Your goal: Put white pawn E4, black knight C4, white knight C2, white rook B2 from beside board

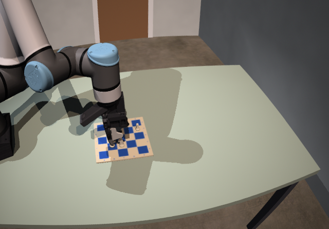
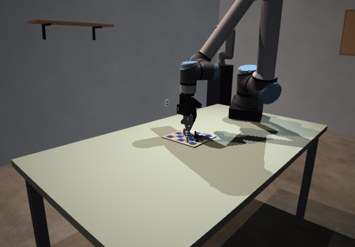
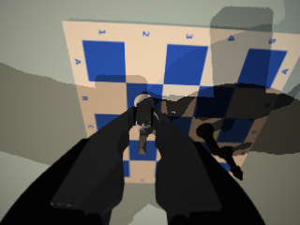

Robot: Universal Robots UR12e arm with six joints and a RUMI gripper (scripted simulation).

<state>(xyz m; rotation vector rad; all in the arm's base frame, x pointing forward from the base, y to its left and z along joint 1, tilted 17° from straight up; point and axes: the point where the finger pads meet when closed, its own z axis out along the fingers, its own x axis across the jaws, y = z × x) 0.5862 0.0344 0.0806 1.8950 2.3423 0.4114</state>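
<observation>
My gripper (image 1: 112,141) (image 2: 188,127) (image 3: 143,108) is shut on the white rook (image 1: 112,145) (image 3: 142,99), which is upright over B2 with its base at or just above the board (image 1: 147,147) (image 3: 73,42); I cannot tell whether it touches. The white knight (image 1: 121,144) (image 2: 183,131) stands on C2, right beside the fingers, and is mostly hidden in the wrist view. The white pawn (image 1: 137,127) (image 2: 187,139) stands upright on E4. The black knight (image 3: 204,130) stands on C4, hidden by the gripper in the top view.
Another black piece (image 3: 238,173) stands diagonally behind the black knight, at D5; its kind is unclear. The board lies on the pale green table (image 1: 225,130) (image 2: 128,175). Arm shadows darken part of the board.
</observation>
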